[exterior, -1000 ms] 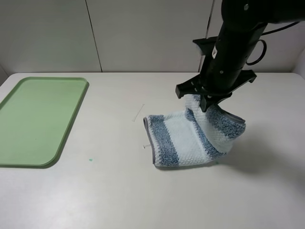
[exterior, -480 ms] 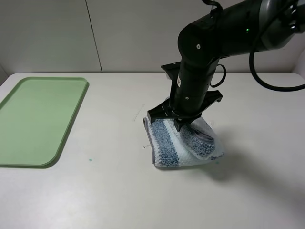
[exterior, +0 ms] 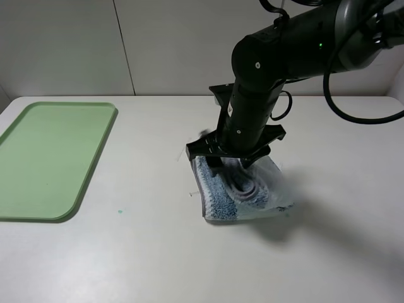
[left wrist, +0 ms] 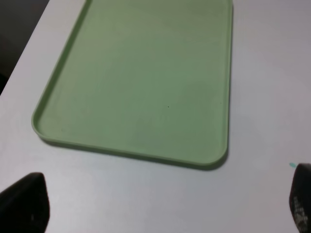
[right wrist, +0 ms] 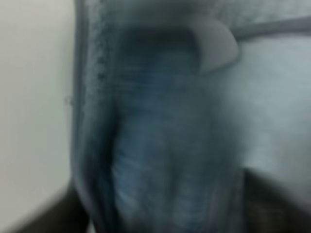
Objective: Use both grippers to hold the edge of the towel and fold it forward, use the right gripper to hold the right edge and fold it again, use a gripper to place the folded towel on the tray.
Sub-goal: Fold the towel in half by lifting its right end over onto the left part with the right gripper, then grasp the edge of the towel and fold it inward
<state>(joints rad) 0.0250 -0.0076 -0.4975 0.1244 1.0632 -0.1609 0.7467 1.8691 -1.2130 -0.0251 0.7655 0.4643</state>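
The striped towel [exterior: 222, 197] lies folded over on the table right of centre. Its right half is laid over the left half, and its grey hem shows along the left side. My right gripper [exterior: 233, 163] is low over the towel's top, its fingers apart, with the cloth blurred just under them. In the right wrist view the towel [right wrist: 160, 145] fills the frame, blurred, between the dark fingers [right wrist: 277, 204]. The light green tray [exterior: 50, 158] lies at the far left with nothing on it. My left gripper [left wrist: 163, 206] hovers open above the table near the tray [left wrist: 146, 82].
A pale table [exterior: 145, 252] carries everything, with a wall right behind it. A bare stretch of table separates the towel from the tray. The bulky right arm [exterior: 284, 57] reaches in from the upper right. A tiny green speck [exterior: 119, 211] lies near the tray.
My right gripper carried the towel's raised right edge leftward and down across the towel. The right half now lies over the left half, and the fingers have spread apart.
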